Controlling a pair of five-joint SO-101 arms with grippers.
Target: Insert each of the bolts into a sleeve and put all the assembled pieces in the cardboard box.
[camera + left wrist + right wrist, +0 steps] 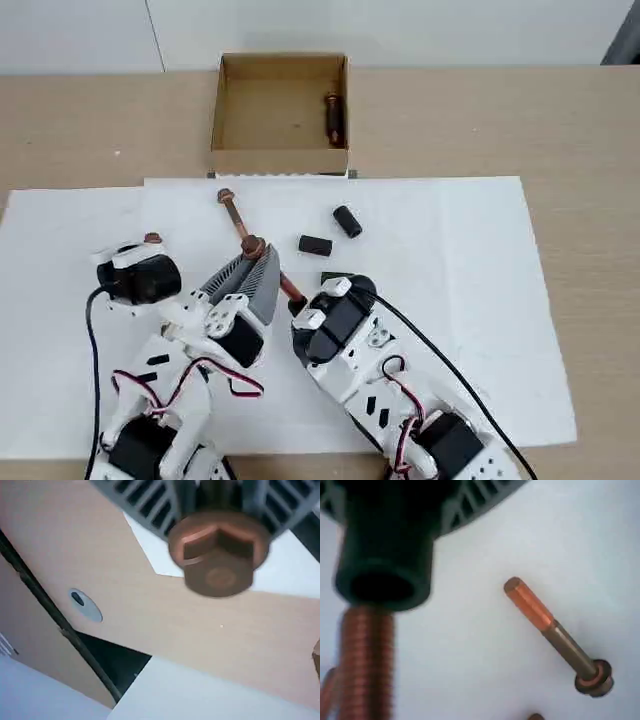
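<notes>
My left gripper (pixel 254 258) is shut on a copper bolt (pixel 270 268) just under its hex head (pixel 217 560), between grey ribbed fingers (pixel 145 500). The bolt's threaded shank (pixel 365 660) slants across to my right gripper (pixel 302 308), which is shut on a black sleeve (pixel 382 575). The thread's tip is at the rim of the sleeve's mouth; I cannot tell if it has entered. A loose bolt (pixel 232 212) (pixel 555 635) lies on the white paper. Three loose sleeves (pixel 347 221) (pixel 315 245) lie nearby. The cardboard box (pixel 228 110) holds one assembled piece (pixel 333 116).
White paper (pixel 450 300) covers the wooden table in front of the box. Another copper bolt head (pixel 152 238) shows beside the left arm's motor. Both arms crowd the near middle of the paper, and the paper's far right corner is free.
</notes>
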